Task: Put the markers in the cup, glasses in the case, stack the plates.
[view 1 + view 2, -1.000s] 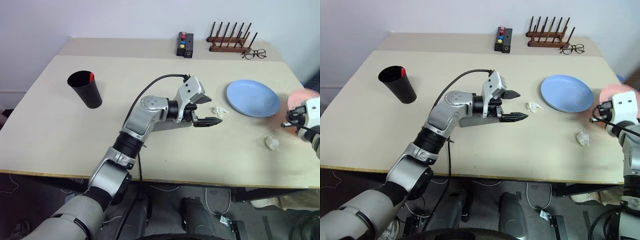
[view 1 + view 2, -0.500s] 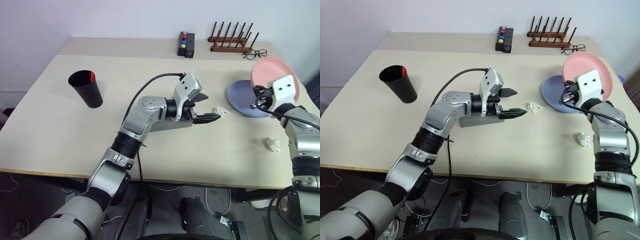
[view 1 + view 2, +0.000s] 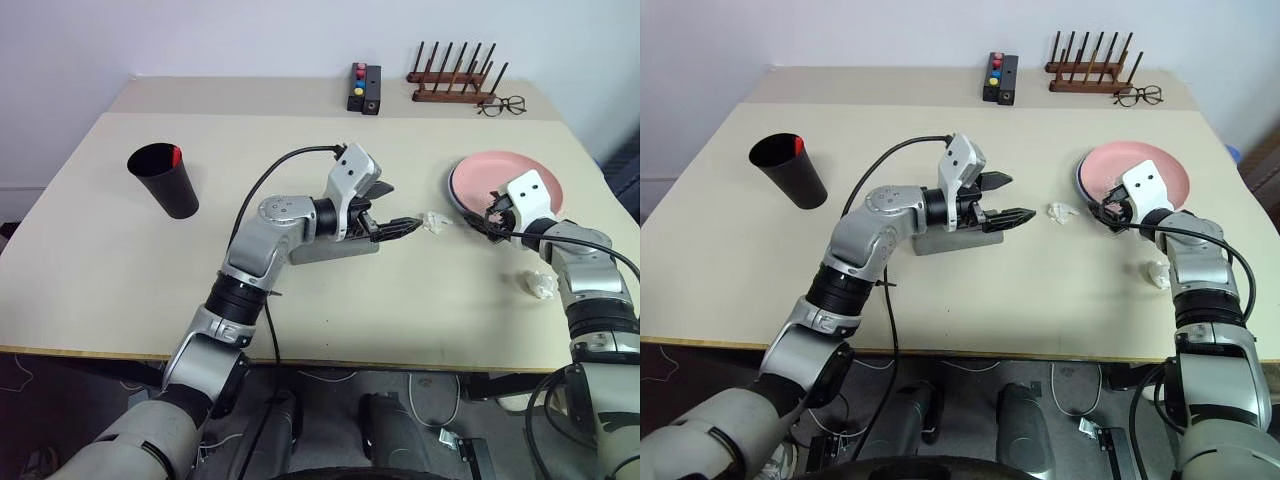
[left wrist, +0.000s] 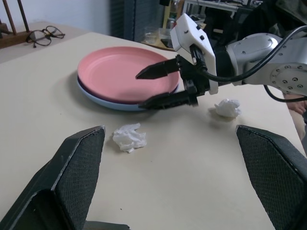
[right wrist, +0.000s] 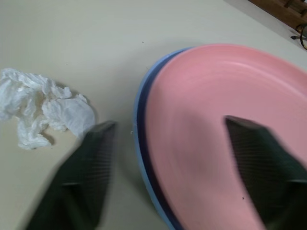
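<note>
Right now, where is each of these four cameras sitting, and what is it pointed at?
Left eye and right eye: on the head, looking down over the table; both arms show, left end effector by the grey case.
Left wrist: on the left arm, facing the open right end effector at the pink plate.
Right wrist: on the right arm, its open fingers over that plate's rim.
Both wrist views share the pink plate on the blue plate and a crumpled tissue.

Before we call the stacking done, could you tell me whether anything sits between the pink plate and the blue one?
Nothing visible does: the pink plate lies directly on the blue plate.
</note>
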Robot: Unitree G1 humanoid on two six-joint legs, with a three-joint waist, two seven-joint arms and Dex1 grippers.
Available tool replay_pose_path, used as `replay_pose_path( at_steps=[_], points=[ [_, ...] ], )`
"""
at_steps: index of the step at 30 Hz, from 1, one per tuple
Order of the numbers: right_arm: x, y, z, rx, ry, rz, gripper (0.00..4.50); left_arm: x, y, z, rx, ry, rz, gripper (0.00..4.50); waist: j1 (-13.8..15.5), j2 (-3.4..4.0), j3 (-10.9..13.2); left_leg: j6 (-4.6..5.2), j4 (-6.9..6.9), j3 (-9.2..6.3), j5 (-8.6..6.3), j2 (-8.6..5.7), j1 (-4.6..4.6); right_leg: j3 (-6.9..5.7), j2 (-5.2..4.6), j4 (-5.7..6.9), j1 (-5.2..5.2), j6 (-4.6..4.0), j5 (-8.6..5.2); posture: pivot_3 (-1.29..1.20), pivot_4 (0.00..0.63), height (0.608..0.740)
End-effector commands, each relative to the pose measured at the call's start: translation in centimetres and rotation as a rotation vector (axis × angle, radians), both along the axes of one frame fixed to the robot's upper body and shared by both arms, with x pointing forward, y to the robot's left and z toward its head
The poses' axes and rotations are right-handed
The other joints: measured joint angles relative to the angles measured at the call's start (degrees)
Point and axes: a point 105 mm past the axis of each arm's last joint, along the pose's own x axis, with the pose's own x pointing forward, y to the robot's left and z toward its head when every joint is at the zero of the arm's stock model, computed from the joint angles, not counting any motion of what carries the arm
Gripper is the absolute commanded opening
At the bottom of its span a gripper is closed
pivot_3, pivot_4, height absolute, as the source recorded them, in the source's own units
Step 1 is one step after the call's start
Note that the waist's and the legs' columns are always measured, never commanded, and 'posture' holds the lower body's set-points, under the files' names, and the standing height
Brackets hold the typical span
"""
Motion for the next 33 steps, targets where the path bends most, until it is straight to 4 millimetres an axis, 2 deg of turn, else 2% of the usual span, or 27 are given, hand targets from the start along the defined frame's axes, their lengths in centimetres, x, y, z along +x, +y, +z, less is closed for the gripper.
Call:
replay_pose_path(
  at_steps=[1, 3, 6, 10, 14, 20, 29, 32, 33],
  points=[
    [-0.3, -0.1, 4.7, 0.083, -0.168, -0.002, 4.41, -0.3, 0.1, 1.2, -0.034, -0.035, -0.008, 4.50, 0.04, 0.01, 0.01, 0.00, -0.01, -0.01, 0.00, 0.00, 0.00, 0.00, 0.00, 0.00, 0.00, 0.00, 0.00, 0.00, 0.150, 0.740],
    [-1.9, -0.2, 5.9, 0.118, -0.168, 0.027, 4.41, -0.4, 0.1, 1.2, -0.030, -0.036, -0.016, 4.50, 0.16, 0.01, 0.00, 0.00, -0.01, -0.01, 0.00, 0.00, 0.00, 0.00, 0.00, 0.00, 0.00, 0.00, 0.00, 0.00, 0.150, 0.740],
    [-4.8, -0.7, 6.5, 0.168, -0.101, 0.068, 4.41, -0.7, -0.1, 1.0, -0.020, -0.030, -0.055, 4.50, 1.09, 0.01, 0.01, 0.00, -0.02, -0.07, 0.00, -0.02, -0.02, -0.02, -0.01, 0.01, 0.00, 0.00, 0.00, 0.00, 0.150, 0.740],
    [-10.3, -1.2, 4.1, 0.177, 0.132, 0.173, 4.41, -2.6, 0.0, -0.5, 0.045, -0.014, -0.208, 4.50, 1.54, 0.00, 0.01, 0.02, 0.00, -0.05, -0.02, -0.03, -0.04, -0.06, -0.02, -0.04, 0.10, 0.00, -0.04, 0.00, 0.150, 0.740],
    [-12.6, -3.0, 2.6, 0.176, 0.227, 0.119, 4.41, -3.5, 0.5, -1.4, 0.100, -0.015, -0.295, 4.50, 1.11, 0.04, -0.01, 0.02, 0.05, 0.07, -0.03, 0.02, 0.01, 0.05, -0.04, -0.11, 0.09, -0.25, -0.11, 0.00, 0.150, 0.740],
    [-13.9, -5.3, -0.1, 0.154, 0.304, 0.022, 4.41, -3.8, 0.9, -1.8, 0.155, -0.044, -0.380, 4.50, 1.10, 0.07, -0.03, 0.01, 0.05, 0.08, -0.03, 0.09, 0.04, 0.05, -0.03, -0.10, 0.07, -0.33, -0.08, 0.00, 0.150, 0.740],
    [-12.8, -7.0, -4.0, 0.135, 0.342, -0.079, 4.41, -3.4, 0.6, -1.6, 0.171, -0.084, -0.390, 4.50, 1.39, 0.05, -0.02, 0.02, 0.07, 0.09, -0.03, 0.06, 0.00, 0.05, -0.04, -0.12, 0.06, -0.32, -0.08, 0.00, 0.150, 0.740],
    [-12.3, -7.4, -4.6, 0.124, 0.353, -0.094, 3.57, -3.3, 0.6, -1.6, 0.171, -0.085, -0.385, 4.50, 1.12, 0.05, -0.01, 0.02, 0.06, 0.10, -0.02, 0.07, 0.02, 0.05, -0.04, -0.12, 0.05, -0.32, -0.07, 0.00, 0.150, 0.740],
    [-12.1, -7.4, -4.6, 0.126, 0.352, -0.089, 3.16, -3.3, 0.6, -1.6, 0.171, -0.085, -0.384, 4.50, 1.19, 0.05, -0.01, 0.02, 0.08, 0.10, -0.02, 0.07, 0.01, 0.05, -0.03, -0.12, 0.06, -0.32, -0.07, 0.00, 0.150, 0.740]
  ],
)
